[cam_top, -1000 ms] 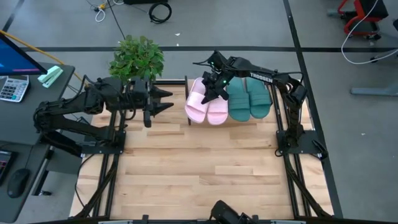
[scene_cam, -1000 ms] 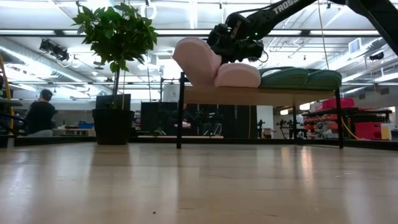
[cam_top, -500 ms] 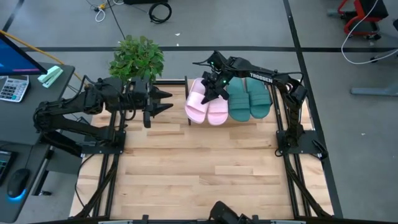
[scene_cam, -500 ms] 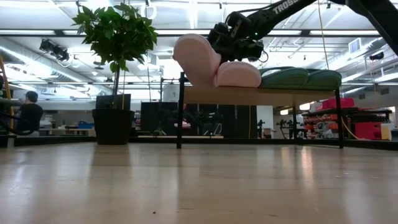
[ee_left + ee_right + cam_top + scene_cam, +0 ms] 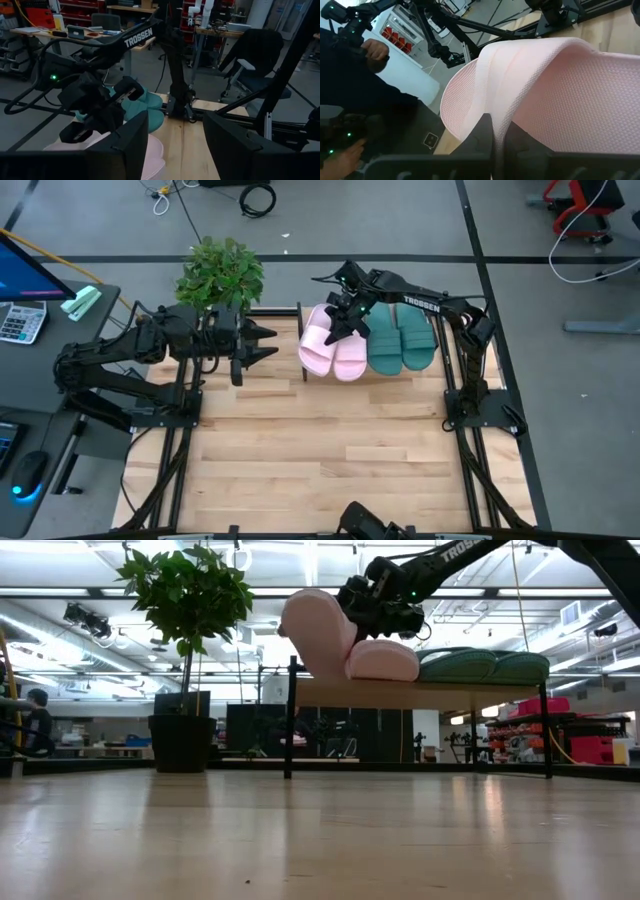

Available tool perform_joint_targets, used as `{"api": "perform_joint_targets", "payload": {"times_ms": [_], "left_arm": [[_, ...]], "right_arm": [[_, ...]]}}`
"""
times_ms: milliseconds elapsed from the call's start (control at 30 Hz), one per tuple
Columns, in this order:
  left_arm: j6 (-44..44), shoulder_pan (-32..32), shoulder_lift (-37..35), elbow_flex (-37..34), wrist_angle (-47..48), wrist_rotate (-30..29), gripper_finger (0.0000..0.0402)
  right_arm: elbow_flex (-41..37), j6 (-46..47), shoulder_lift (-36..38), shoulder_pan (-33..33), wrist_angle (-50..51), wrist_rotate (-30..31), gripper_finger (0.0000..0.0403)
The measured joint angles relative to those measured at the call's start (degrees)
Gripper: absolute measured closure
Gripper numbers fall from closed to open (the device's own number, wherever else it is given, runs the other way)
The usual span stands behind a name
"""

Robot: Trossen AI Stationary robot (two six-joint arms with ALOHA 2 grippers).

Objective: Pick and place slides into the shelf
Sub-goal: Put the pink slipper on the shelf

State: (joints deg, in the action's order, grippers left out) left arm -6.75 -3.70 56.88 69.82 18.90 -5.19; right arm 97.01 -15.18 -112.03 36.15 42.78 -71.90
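Observation:
Two pale pink slides and two teal slides (image 5: 401,338) sit on the shelf (image 5: 450,693) at the table's far edge. The teal pair and the right pink slide (image 5: 383,661) lie flat on the plank. The left pink slide (image 5: 318,633) stands tilted, its upper part raised and its lower part on the plank beside the other pink one. My right gripper (image 5: 346,314) is over the pink pair, shut on the tilted slide. My left gripper (image 5: 264,341) waits open at the table's far left, pointing toward the shelf. My right gripper pinches the left pink slide's ribbed strap (image 5: 506,107) between its two fingers (image 5: 481,136), at the strap's edge. It comes slanting down from the far right. The slide is tilted up in the hold, with its lower part still on the shelf's plank.
A potted plant (image 5: 220,272) stands left of the shelf, just behind my left gripper. The wooden tabletop (image 5: 320,450) stretches bare in front of the shelf. The arms' black frames (image 5: 470,410) line both table sides. A person (image 5: 36,718) is in the room beyond.
My right gripper has risen a little while staying shut on the left pink slide. The slide's raised end stands slightly higher and more upright than before, while its lower part has stayed on the plank.

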Motion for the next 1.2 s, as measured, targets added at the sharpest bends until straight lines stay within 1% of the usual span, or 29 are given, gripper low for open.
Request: {"api": "perform_joint_targets", "payload": {"times_ms": [200, 400, 500, 767, 967, 1100, 1200], "left_arm": [[0.0, -0.1, 0.0, 0.0, 0.1, 0.0, 0.0211], [0.1, -0.1, 0.0, 0.0, 0.6, 0.0, 0.0207], [0.1, -0.1, 0.0, 0.0, 0.8, 0.0, 0.0205], [0.1, -0.1, 0.0, 0.0, 0.7, 0.0, 0.0214], [0.1, -0.1, 0.0, 0.0, 0.7, 0.0, 0.0212], [0.6, -0.1, 0.0, 0.0, 0.7, 0.0, 0.0215], [1.3, -0.1, 0.0, 0.0, 0.7, -0.1, 0.0216]], "right_arm": [[0.0, 0.0, 0.0, -0.4, 0.0, -0.1, 0.0395], [0.0, 0.1, 0.0, -0.3, -0.1, -0.2, 0.0395], [0.0, 0.1, 0.0, -0.4, -0.4, 0.7, 0.0395], [0.0, 0.6, 0.0, -0.3, -1.5, 0.8, 0.0395], [0.0, 0.6, 0.0, -0.3, -1.7, 0.7, 0.0395], [0.0, 0.9, 0.1, -0.3, -3.8, 0.7, 0.0395], [0.1, 2.3, 0.7, -0.3, -7.1, 1.1, 0.0395]]}}
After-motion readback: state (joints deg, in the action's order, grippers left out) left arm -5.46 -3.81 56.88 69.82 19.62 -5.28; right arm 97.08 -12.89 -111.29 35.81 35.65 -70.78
